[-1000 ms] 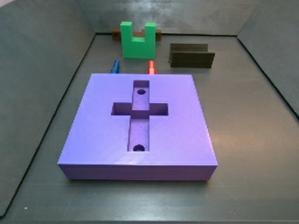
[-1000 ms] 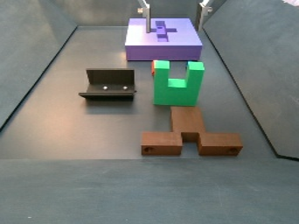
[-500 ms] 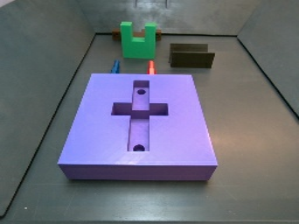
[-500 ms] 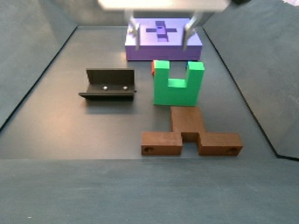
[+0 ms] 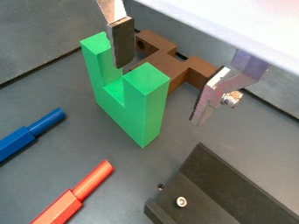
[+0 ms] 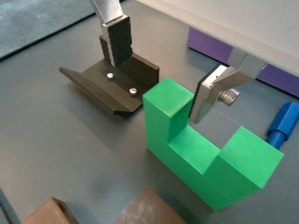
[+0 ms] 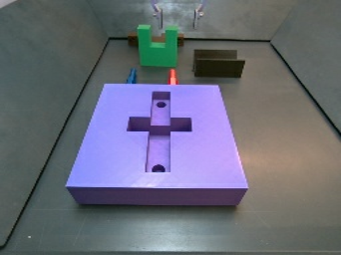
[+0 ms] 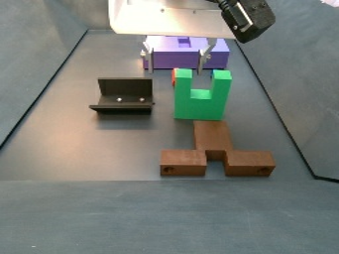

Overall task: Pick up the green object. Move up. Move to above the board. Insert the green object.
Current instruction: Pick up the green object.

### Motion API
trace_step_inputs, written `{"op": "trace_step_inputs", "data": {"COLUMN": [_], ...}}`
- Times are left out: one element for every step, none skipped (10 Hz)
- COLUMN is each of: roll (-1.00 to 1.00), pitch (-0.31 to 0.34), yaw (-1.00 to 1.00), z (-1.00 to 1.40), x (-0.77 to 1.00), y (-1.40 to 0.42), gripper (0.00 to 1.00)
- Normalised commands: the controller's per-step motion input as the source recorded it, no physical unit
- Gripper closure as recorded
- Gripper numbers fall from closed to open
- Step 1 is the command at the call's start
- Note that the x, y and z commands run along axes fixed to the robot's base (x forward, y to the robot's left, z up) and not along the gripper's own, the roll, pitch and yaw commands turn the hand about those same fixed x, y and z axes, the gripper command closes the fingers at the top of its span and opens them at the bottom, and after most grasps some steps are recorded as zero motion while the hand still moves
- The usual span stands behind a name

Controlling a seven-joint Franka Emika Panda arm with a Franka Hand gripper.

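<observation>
While the green object (image 5: pixel 126 96) stands on the tabletop (image 8: pixel 79 119) beyond the board (image 7: pixel 163 139), the tool (image 5: pixel 170 70) hangs open around a prong, gripping nothing. Nothing done yet: grasp, lift, carry, insertion all remain.

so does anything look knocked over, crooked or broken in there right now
Nothing stands out. The green object stands upright on the floor with its prongs up, the board lies flat and intact, and the brown block and fixture sit undisturbed. The hand is open, just above the green object.
</observation>
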Motion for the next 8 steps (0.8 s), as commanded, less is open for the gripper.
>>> {"op": "trace_step_inputs", "data": {"roll": [0.0, 0.0, 0.0, 0.01, 0.01, 0.02, 0.01, 0.0], "pitch": [-0.127, -0.131, -0.1, -0.026, 0.0, 0.067, 0.059, 0.0], "yaw": [0.0, 0.0, 0.0, 0.0, -0.11, -0.19, -0.17, 0.0], "z": [-0.4, -0.42, -0.39, -0.31, -0.17, -0.1, -0.07, 0.0], "x": [0.0, 0.0, 0.0, 0.0, 0.0, 0.06, 0.08, 0.0], "y": [0.0, 0.0, 0.0, 0.03, 0.07, 0.1, 0.01, 0.0], "gripper": [0.0, 0.0, 0.0, 0.0, 0.0, 0.0, 0.0, 0.0]}}
